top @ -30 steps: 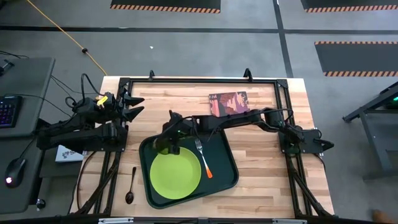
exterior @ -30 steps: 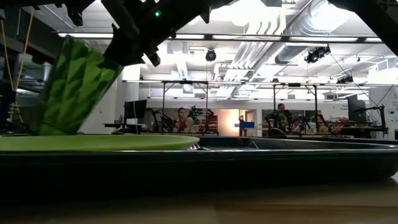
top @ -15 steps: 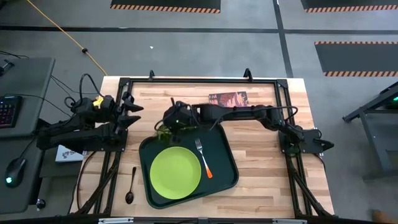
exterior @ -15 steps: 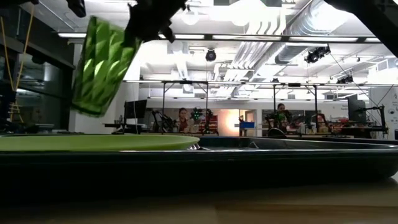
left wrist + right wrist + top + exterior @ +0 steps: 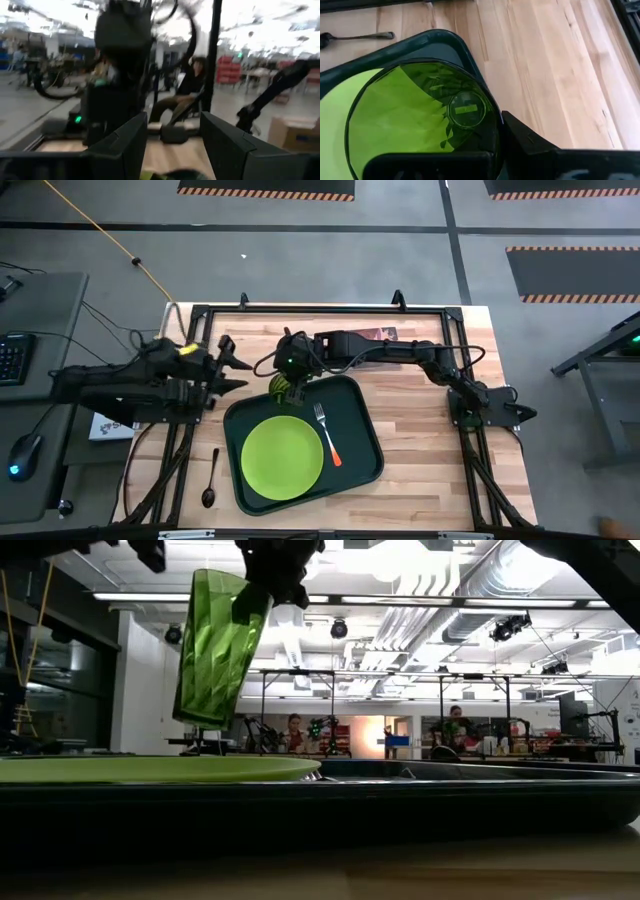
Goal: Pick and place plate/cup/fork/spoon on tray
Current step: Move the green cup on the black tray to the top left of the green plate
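Right end effector (image 5: 287, 376) lifts cup (image 5: 218, 648) above tray (image 5: 365, 442) holding plate (image 5: 281, 458), fork (image 5: 327, 434)

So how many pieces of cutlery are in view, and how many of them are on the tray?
2, with one on the tray. The fork lies on the tray beside the plate. The spoon lies on the bare table, left of the tray. None seems hidden.

Right gripper (image 5: 287, 376) clamped shut, raised; left gripper (image 5: 232, 368) open, moving
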`<action>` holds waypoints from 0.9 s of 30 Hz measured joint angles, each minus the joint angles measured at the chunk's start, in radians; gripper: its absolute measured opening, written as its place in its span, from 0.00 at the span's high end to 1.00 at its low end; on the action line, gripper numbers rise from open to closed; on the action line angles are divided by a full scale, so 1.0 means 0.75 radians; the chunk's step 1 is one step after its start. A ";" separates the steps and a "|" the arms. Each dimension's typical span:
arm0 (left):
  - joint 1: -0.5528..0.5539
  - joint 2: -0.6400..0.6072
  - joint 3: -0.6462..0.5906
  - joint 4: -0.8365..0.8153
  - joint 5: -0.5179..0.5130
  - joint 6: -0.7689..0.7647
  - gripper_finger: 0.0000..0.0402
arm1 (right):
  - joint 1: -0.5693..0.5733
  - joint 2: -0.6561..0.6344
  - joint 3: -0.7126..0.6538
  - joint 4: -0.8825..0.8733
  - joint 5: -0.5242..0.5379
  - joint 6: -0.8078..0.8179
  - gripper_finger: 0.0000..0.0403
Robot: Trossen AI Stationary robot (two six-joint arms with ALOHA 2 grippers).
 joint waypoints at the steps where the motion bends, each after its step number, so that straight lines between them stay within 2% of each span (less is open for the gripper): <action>1: -0.013 0.028 0.000 0.003 -0.021 0.023 0.57 | -0.001 0.000 -0.002 0.001 0.002 -0.001 1.00; 5: -0.056 0.132 0.006 0.001 -0.034 0.112 0.57 | 0.000 0.000 -0.003 -0.001 0.015 -0.009 1.00; 14: -0.210 0.373 0.171 -0.324 -0.050 0.243 0.57 | 0.004 0.001 -0.003 0.041 -0.097 -0.015 1.00; 20: -0.325 0.441 0.272 -0.488 -0.293 0.280 0.57 | 0.033 0.002 -0.031 0.150 -0.122 -0.039 1.00; 27: -0.409 0.440 0.331 -0.741 -0.436 0.175 0.57 | 0.025 0.003 -0.194 0.349 -0.194 -0.037 1.00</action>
